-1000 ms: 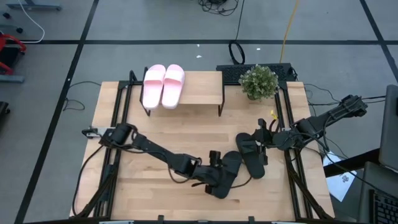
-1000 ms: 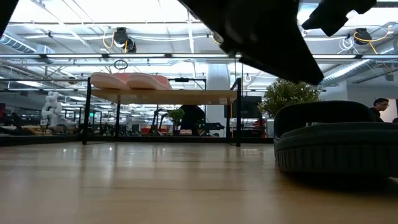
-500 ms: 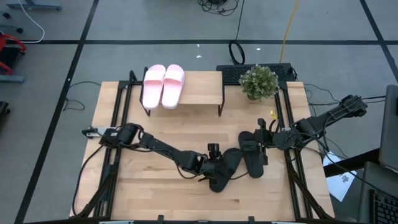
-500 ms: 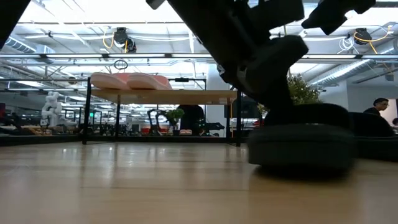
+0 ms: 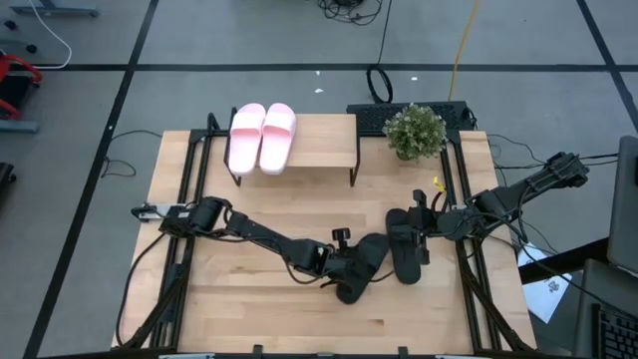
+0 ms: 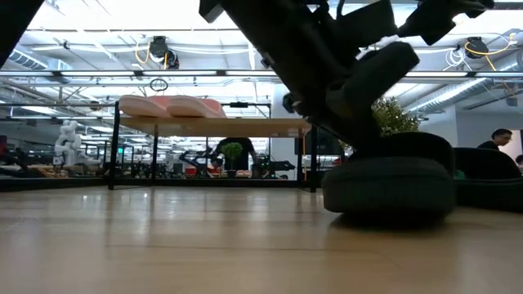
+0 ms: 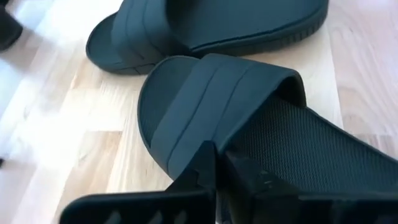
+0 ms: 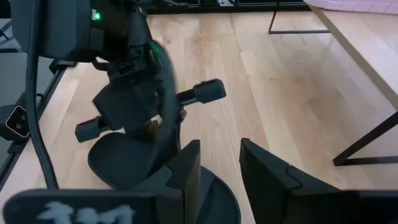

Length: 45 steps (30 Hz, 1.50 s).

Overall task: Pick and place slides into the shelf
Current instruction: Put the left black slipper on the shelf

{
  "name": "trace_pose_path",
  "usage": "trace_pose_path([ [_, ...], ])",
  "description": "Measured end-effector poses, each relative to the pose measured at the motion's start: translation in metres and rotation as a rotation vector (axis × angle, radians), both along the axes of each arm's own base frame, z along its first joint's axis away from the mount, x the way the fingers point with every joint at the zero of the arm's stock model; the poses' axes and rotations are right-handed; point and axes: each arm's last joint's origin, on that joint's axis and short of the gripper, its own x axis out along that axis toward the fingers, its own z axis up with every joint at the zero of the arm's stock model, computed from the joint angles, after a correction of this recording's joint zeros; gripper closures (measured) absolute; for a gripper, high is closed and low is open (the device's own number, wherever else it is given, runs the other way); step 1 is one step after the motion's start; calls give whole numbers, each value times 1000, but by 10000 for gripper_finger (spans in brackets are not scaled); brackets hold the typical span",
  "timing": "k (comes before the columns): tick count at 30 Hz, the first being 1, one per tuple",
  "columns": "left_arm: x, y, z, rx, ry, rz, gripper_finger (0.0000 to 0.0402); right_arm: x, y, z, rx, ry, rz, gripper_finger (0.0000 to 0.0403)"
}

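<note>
Two black slides lie near the worktop's (image 5: 229, 299) front edge: the left tool (image 5: 344, 277) is clamped on the strap of one black slide (image 5: 359, 269), while the right tool (image 5: 414, 239), fingers apart, sits over the other black slide (image 5: 407, 257) just beside it. Farther back, the pink pair (image 5: 261, 137) rests on the shelf (image 5: 324, 145).

L gripper (image 7: 217, 177) is sitting at the near black slide (image 7: 261, 118), fingers closed w/ the strap edge between them. Second black slide (image 7: 211, 25) is lying just beyond on the wood tabletop (image 7: 56, 137), nearly touching the first.
</note>
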Motion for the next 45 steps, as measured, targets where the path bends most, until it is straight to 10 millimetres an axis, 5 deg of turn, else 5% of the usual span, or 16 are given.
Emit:
trace_pose_path([
  [6,-31,-20,37,44,34,74,400,0,0,0,1,-1,0,298],
  [13,-88,-29,133,133,-133,191,401,3,1,4,23,-51,-2,298],
  [18,-117,1,199,294,-342,388,401,6,3,11,50,-129,-5,298],
  [22,-122,47,224,430,-361,532,401,8,3,16,58,-183,-19,298],
  [34,-97,193,204,522,-70,651,401,10,-3,18,-40,-209,-82,298],
  [38,-94,218,193,535,16,637,401,12,-7,18,-92,-204,-78,298],
  [45,-89,234,177,543,124,572,402,14,-14,18,-162,-194,-86,298],
])
